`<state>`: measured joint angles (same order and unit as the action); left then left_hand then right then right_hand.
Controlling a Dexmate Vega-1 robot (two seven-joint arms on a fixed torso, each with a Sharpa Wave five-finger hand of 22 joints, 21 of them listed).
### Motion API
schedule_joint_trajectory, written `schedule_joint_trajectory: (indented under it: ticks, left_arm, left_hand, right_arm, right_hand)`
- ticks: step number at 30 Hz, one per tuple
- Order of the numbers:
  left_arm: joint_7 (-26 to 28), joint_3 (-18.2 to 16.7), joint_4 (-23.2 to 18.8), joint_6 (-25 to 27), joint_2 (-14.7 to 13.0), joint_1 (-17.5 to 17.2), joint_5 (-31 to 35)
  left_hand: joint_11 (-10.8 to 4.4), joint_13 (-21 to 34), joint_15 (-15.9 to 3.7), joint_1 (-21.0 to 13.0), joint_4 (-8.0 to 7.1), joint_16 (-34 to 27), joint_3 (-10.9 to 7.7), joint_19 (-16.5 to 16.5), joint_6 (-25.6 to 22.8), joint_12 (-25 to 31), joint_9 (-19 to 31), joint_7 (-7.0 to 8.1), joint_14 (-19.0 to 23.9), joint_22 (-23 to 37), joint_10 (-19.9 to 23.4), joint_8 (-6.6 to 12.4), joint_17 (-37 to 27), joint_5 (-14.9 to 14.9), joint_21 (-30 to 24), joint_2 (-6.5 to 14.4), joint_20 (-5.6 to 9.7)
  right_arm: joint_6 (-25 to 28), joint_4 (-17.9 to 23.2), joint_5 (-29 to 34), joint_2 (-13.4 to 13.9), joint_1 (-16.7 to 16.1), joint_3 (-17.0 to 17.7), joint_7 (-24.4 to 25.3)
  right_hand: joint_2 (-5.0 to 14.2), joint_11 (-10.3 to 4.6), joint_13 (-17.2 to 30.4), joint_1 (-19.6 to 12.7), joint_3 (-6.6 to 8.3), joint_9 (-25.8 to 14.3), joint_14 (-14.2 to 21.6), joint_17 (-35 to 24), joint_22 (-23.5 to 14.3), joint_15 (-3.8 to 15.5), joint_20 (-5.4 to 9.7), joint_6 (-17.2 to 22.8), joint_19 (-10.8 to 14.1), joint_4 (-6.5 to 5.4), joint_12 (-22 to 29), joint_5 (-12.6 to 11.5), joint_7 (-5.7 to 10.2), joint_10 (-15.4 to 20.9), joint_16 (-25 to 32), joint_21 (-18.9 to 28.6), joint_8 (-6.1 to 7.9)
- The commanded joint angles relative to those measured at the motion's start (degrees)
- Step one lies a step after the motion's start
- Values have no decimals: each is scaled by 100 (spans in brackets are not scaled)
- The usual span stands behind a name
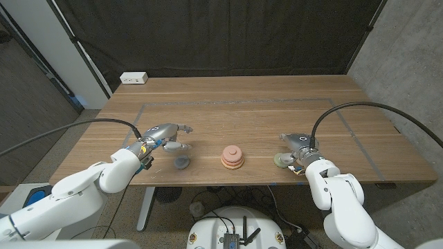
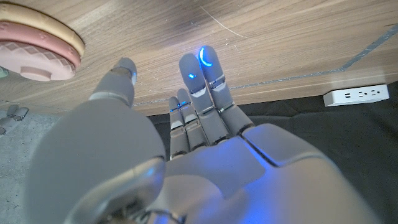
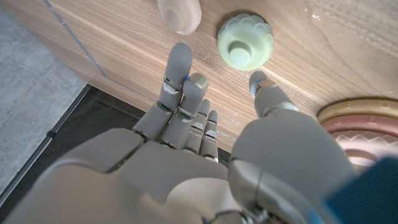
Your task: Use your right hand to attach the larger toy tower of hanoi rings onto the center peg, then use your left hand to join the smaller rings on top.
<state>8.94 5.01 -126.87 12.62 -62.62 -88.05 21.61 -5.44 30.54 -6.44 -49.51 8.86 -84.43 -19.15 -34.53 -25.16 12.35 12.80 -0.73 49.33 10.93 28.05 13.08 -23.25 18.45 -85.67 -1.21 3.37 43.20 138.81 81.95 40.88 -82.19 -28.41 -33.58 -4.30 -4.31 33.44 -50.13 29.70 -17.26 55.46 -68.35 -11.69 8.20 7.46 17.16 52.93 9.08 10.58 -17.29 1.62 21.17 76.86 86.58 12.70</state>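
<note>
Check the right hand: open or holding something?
Open. The right hand holds nothing; its fingers reach out apart, short of the pale green scalloped ring lying on the wooden table.

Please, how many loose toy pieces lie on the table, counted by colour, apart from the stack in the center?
Grey ring: 1
Green ring: 1
Cream piece: 1
Total: 3

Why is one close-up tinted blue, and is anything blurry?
In the left wrist view a blue light glows on the left hand near a fingertip and tints it. In the right wrist view the pale green ring looks soft. The head view is evenly lit.
</note>
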Motion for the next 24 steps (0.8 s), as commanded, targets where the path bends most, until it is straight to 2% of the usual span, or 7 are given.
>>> schedule_joint_trajectory:
  ticks: [1, 6, 24]
  left_arm:
    - [43, -77, 41, -86, 33, -83, -73]
    - [39, -115, 65, -126, 43, -105, -97]
    - [-1, -188, 107, -208, 76, -124, -106]
  left_hand:
    - [0, 12, -605, -15, -4, -29, -36, -47, -72, 14, -6, -15, 60, -6, 43, 19, -24, 34, -29, 50, 679]
    - [13, 21, -605, 1, -9, -18, -52, -38, -83, 20, -5, -27, 51, -7, 56, 12, -28, 40, -27, 78, 673]
    - [30, 35, -605, 52, -6, -4, -86, -41, -130, 26, -1, -37, 43, -12, 94, -3, -51, 55, -19, 119, 667]
  right_arm:
    - [-98, -34, 327, -311, -62, 77, -446]
    - [-175, -104, 457, -446, -21, 63, -561]
    - [-404, -318, 852, -839, 77, 89, -1043]
  right_hand:
    - [-71, 112, -23, 53, -70, 9, 36, 7, -25, 426, 489, 45, 8, 3, 55, 74, -119, 75, 9, 24, 14]
    - [-76, 184, -49, 84, -85, 21, 64, -24, -41, 425, 486, 60, 24, -7, 59, 105, -176, 81, 18, 45, 17]
    - [-106, 177, -92, 188, -113, 41, 51, -69, -21, 421, 487, 30, -5, -35, 59, 160, -212, 45, -10, 27, 3]
